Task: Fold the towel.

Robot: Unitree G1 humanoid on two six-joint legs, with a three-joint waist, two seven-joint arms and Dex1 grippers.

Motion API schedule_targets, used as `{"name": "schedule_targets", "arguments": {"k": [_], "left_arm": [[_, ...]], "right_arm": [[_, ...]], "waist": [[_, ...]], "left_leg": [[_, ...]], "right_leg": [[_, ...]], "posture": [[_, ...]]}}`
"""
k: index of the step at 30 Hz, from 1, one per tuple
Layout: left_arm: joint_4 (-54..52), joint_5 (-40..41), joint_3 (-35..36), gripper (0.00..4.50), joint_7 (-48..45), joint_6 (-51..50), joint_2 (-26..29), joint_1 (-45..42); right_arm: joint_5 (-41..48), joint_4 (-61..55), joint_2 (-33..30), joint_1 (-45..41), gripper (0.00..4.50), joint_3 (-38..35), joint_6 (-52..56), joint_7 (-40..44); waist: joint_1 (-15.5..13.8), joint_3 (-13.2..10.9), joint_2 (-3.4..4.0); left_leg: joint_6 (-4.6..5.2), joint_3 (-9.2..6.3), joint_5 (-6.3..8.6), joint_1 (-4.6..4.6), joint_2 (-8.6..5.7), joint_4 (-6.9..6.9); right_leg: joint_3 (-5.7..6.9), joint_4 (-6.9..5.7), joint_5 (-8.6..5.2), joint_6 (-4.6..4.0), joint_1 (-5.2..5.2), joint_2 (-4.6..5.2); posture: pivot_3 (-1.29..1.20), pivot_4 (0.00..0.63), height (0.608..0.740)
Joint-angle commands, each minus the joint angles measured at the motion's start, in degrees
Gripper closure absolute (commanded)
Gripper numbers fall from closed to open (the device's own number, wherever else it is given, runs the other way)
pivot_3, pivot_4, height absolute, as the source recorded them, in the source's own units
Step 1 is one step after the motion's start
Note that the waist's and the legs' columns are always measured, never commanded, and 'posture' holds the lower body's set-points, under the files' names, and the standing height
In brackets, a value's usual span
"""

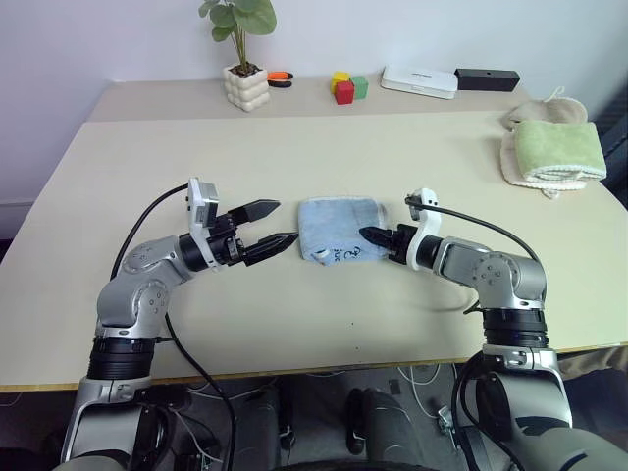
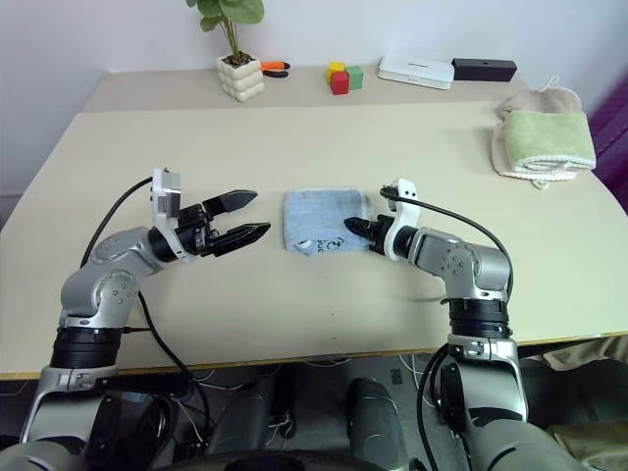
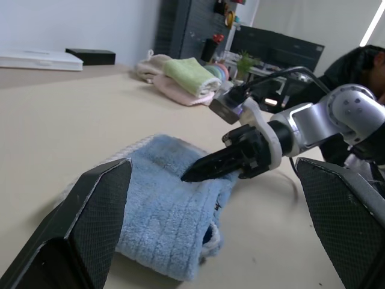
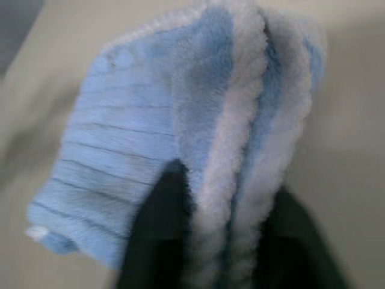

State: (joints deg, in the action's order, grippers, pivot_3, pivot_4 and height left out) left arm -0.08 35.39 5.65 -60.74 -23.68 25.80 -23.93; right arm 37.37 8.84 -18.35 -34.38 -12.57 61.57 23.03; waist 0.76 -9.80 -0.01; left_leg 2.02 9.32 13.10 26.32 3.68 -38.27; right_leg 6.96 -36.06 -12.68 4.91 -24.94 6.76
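Left eye view: towel (image 1: pixel 337 231), light blue, lies folded on the table (image 1: pixel 294 147) between my two arms, long axis running side to side from one gripper toward the other. My right gripper (image 1: pixel 369 235) is at its right edge, fingers pinched on the layers there. My left gripper (image 1: pixel 283 225) hangs just off the left edge, fingers wide, touching nothing.

Right eye view: same lay. Towel's dark mark sits at the near edge, toward my right gripper. Right arm is on the cloth; left stands apart.

Left wrist view: my own two fingers (image 3: pixel 90 223) spread wide either side of the towel's near end. My right gripper reaches in from the far end, its black tips together on the cloth.

Right wrist view: stacked white-trimmed edges run straight away from me, caught between my two black fingers (image 4: pixel 159 235).

Judgement: the right gripper has the hold, so the next move likely pulls the towel to the right, away from my left, along the long axis.
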Motion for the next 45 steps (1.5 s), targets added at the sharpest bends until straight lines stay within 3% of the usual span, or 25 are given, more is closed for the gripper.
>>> {"name": "schedule_targets", "arguments": {"k": [1, 8, 15, 24, 33, 36, 42, 43, 45], "left_arm": [[2.34, -1.15, -0.69, 0.00, 0.08, 2.69, -1.51, -2.33], [11.15, -2.27, -3.54, 0.00, -3.54, 5.77, -6.54, -8.62], [28.12, -5.40, -5.12, 0.00, -10.80, 12.73, -11.12, -18.53], [34.71, -7.63, -5.55, 0.00, -12.82, 16.88, -18.32, -22.99], [31.41, -7.86, -4.35, 0.00, -14.27, 15.73, -14.63, -18.72], [31.02, -7.82, -3.96, 0.00, -13.12, 16.49, -15.38, -18.40], [29.29, -7.91, -4.36, 0.00, -11.25, 18.14, -18.19, -16.22], [29.13, -7.99, -4.37, 0.00, -11.03, 18.41, -18.45, -16.00], [28.95, -7.93, -4.29, 0.00, -10.46, 18.84, -19.15, -15.62]], "right_arm": [[2.71, 0.00, -0.13, -2.06, 4.44, -6.47, -0.32, -2.04], [10.43, -9.68, 1.55, 0.79, 4.44, -22.76, -2.86, -13.11], [14.73, -22.65, 5.24, 6.94, 4.44, -37.51, -12.91, -30.54], [11.39, -8.90, 12.69, 7.64, 4.44, -38.41, -31.29, -35.10], [7.86, -9.46, 8.79, 11.92, 4.44, -32.74, -31.85, -38.91], [7.82, -10.28, 8.09, 12.62, 3.43, -31.69, -32.45, -39.28], [4.97, -11.96, 5.76, 11.98, 0.39, -29.18, -33.23, -42.29], [3.80, -12.35, 4.98, 12.20, 0.06, -28.50, -33.45, -42.44], [-1.01, -12.38, 1.62, 13.12, 0.06, -26.57, -33.23, -43.45]], "waist": [[-0.15, 0.00, 0.00], [-0.15, 0.00, 0.01], [-0.44, 0.01, 0.01], [0.38, 0.06, 0.16], [0.03, 0.08, 0.25], [-0.08, 0.08, 0.25], [0.21, 0.08, 0.29], [0.19, 0.08, 0.29], [0.06, 0.08, 0.29]], "left_leg": [[0.00, 0.00, 0.00, 0.00, 0.00, 0.00], [-0.01, 0.01, -0.01, 0.02, -0.08, -0.01], [0.01, 0.00, 0.00, 0.02, -0.10, -0.01], [0.08, 0.02, 0.03, -0.03, -0.10, 0.04], [0.04, 0.00, 0.00, -0.04, -0.08, 0.02], [0.19, -0.01, 0.09, -0.04, -0.06, -0.01], [0.21, -0.01, 0.10, -0.04, -0.08, 0.01], [0.22, -0.01, 0.10, -0.04, -0.09, 0.01], [0.23, -0.01, 0.11, -0.04, -0.10, 0.01]], "right_leg": [[0.01, 0.00, 0.00, 0.00, 0.00, 0.00], [0.00, 0.00, 0.00, 0.01, 0.00, 0.00], [0.01, 0.01, 0.00, 0.01, 0.00, -0.01], [-0.04, 0.00, 0.00, 0.01, 0.00, -0.07], [-0.07, -0.01, 0.00, 0.01, 0.03, -0.04], [-0.07, 0.00, 0.00, 0.01, 0.06, 0.01], [-0.07, 0.00, -0.01, 0.01, 0.05, -0.01], [-0.07, 0.00, 0.00, 0.01, 0.04, -0.01], [-0.07, 0.00, -0.01, 0.01, 0.05, -0.01]], "posture": [[0.00, 0.150, 0.740], [0.00, 0.150, 0.740], [0.00, 0.150, 0.740], [0.00, 0.150, 0.740], [0.00, 0.150, 0.740], [0.00, 0.150, 0.740], [0.00, 0.150, 0.740], [0.00, 0.150, 0.740], [0.00, 0.150, 0.740]]}}
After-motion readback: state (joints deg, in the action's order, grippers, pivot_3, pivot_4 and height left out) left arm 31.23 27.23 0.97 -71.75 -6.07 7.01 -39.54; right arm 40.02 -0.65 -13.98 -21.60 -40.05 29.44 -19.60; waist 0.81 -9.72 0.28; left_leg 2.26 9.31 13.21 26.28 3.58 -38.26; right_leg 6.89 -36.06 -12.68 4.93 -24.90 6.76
